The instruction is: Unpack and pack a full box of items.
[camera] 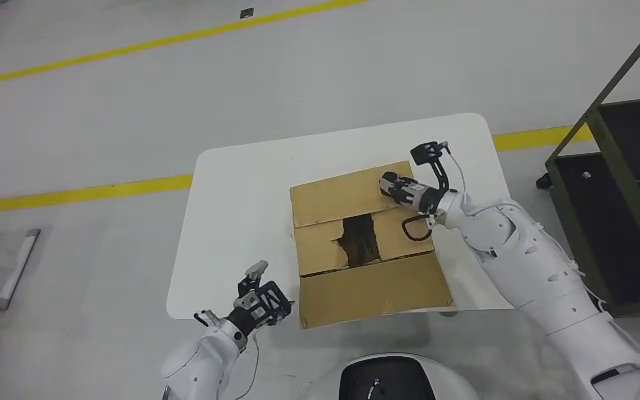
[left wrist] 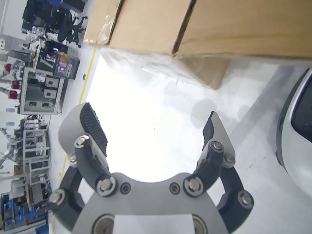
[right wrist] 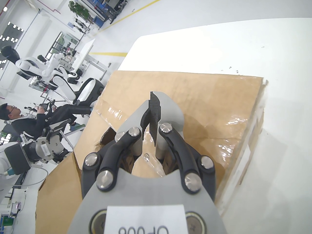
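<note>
- Black ribbed pads of the right gripper pressed together, nothing visible between them.
- Right gripper poised over the far flap of the cardboard box, close to that flap's right end; contact with the cardboard impossible to judge.
- Left gripper spread wide and empty, bare white tabletop showing between its fingers.
- Seen from the top view, low over the near left part of the table, just beside the left corner of the box's near flap and apart from it.
- Cardboard box resting on the right half of the table, its top partly open.
- Far flap lying flat; dark ragged gap in the middle between two inner flaps; near flap folded outward as far as the table's near edge.
- From the left wrist view, near flap jutting out above the box wall, with the wall meeting the tabletop below.
- Strips of clear tape glinting along the flap edges and down one side of the box.
- Beyond the table, grey floor crossed by yellow lines.
- Dark metal rack off to the right, well apart from the box.
</note>
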`<state>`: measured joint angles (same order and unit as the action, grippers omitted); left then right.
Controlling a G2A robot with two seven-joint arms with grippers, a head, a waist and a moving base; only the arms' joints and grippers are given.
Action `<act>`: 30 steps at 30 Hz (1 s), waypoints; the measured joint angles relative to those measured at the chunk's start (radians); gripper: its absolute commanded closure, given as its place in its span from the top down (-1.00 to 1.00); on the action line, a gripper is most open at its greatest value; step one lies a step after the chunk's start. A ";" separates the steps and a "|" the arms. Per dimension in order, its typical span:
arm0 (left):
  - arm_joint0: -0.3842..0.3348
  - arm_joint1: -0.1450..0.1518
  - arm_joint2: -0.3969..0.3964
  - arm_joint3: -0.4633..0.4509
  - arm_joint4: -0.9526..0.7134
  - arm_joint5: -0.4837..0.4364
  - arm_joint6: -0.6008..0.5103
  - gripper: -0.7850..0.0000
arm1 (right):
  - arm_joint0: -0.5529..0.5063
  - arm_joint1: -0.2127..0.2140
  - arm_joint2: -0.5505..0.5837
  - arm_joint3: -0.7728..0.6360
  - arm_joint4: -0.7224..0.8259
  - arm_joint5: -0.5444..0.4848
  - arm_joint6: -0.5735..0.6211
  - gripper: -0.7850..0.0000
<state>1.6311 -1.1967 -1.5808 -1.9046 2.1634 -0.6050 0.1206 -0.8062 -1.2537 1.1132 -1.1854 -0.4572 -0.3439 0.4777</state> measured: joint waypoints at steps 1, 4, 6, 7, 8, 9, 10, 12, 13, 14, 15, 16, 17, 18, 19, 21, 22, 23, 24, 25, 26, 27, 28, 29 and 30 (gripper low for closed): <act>0.003 0.001 -0.005 -0.001 -0.008 -0.001 0.006 1.00 | 0.001 0.000 0.000 0.002 0.000 0.000 0.000 -1.00; 0.009 0.005 -0.001 -0.015 0.007 0.007 0.020 1.00 | 0.005 -0.002 -0.003 0.008 0.000 0.000 -0.002 -1.00; 0.012 0.007 0.000 -0.014 -0.008 0.012 0.042 1.00 | 0.006 -0.003 -0.004 0.012 0.002 0.000 -0.003 -1.00; 0.011 0.008 0.002 -0.017 -0.008 0.012 0.049 1.00 | 0.007 -0.003 -0.005 0.013 0.002 0.000 -0.004 -1.00; 0.010 0.010 0.004 -0.018 -0.003 0.013 0.059 1.00 | 0.007 -0.004 -0.006 0.015 0.002 0.000 -0.004 -1.00; 0.009 0.012 0.006 -0.019 0.002 0.015 0.076 1.00 | 0.008 -0.004 -0.007 0.016 0.002 0.000 -0.004 -1.00; 0.009 0.013 0.006 -0.018 0.001 0.020 0.087 1.00 | 0.009 -0.005 -0.007 0.017 0.002 0.000 -0.004 -1.00; 0.008 0.015 0.006 -0.020 0.010 0.041 0.102 1.00 | 0.011 -0.006 -0.008 0.019 0.004 -0.001 -0.005 -1.00; 0.008 0.016 0.008 -0.020 0.016 0.048 0.110 1.00 | 0.011 -0.006 -0.008 0.020 0.004 -0.001 -0.005 -1.00; 0.008 0.017 0.009 -0.020 0.017 0.052 0.116 1.00 | 0.012 -0.006 -0.008 0.021 0.005 -0.002 -0.005 -1.00; 0.006 0.018 0.009 -0.020 0.012 0.058 0.121 1.00 | 0.012 -0.007 -0.009 0.022 0.007 -0.002 -0.005 -1.00; 0.004 0.018 0.009 -0.022 0.005 0.062 0.123 1.00 | 0.013 -0.007 -0.009 0.023 0.008 -0.002 -0.004 -1.00; 0.001 0.018 0.009 -0.024 -0.003 0.067 0.125 1.00 | 0.013 -0.007 -0.010 0.023 0.008 -0.003 -0.003 -1.00; -0.004 0.018 0.011 -0.026 -0.016 0.072 0.127 1.00 | 0.013 -0.008 -0.011 0.022 0.008 -0.004 -0.001 -1.00; -0.007 0.018 0.011 -0.027 -0.027 0.076 0.125 1.00 | 0.013 -0.008 -0.012 0.021 0.008 -0.006 0.002 -1.00; -0.016 0.017 0.015 -0.030 -0.054 0.094 0.114 1.00 | 0.013 -0.008 -0.013 0.020 0.007 -0.007 0.005 -1.00; -0.019 0.017 0.017 -0.031 -0.064 0.099 0.110 1.00 | 0.013 -0.008 -0.013 0.020 0.006 -0.007 0.006 -1.00; -0.022 0.017 0.019 -0.034 -0.069 0.103 0.108 1.00 | 0.013 -0.008 -0.013 0.020 0.007 -0.007 0.007 -1.00; -0.026 0.017 0.022 -0.035 -0.075 0.105 0.107 1.00 | 0.012 -0.009 -0.013 0.019 0.007 -0.007 0.007 -1.00; -0.027 0.018 0.023 -0.035 -0.077 0.104 0.105 1.00 | 0.011 -0.009 -0.013 0.018 0.007 -0.007 0.007 -1.00; -0.030 0.019 0.025 -0.037 -0.073 0.101 0.102 1.00 | 0.010 -0.009 -0.014 0.017 0.006 -0.006 0.007 -1.00; -0.031 0.020 0.026 -0.038 -0.067 0.100 0.100 1.00 | 0.009 -0.009 -0.013 0.016 0.006 -0.005 0.007 -1.00; -0.031 0.020 0.028 -0.037 -0.067 0.100 0.101 1.00 | 0.008 -0.009 -0.013 0.015 0.006 -0.004 0.007 -1.00; -0.032 0.020 0.029 -0.036 -0.076 0.101 0.101 1.00 | 0.007 -0.009 -0.013 0.014 0.006 -0.004 0.008 -1.00; -0.035 0.020 0.029 -0.037 -0.089 0.103 0.098 1.00 | 0.006 -0.009 -0.012 0.012 0.006 -0.003 0.008 -1.00</act>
<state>1.5961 -1.1762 -1.5514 -1.9413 2.0743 -0.5015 0.2185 -0.8004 -1.2627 1.1010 -1.1730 -0.4512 -0.3471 0.4859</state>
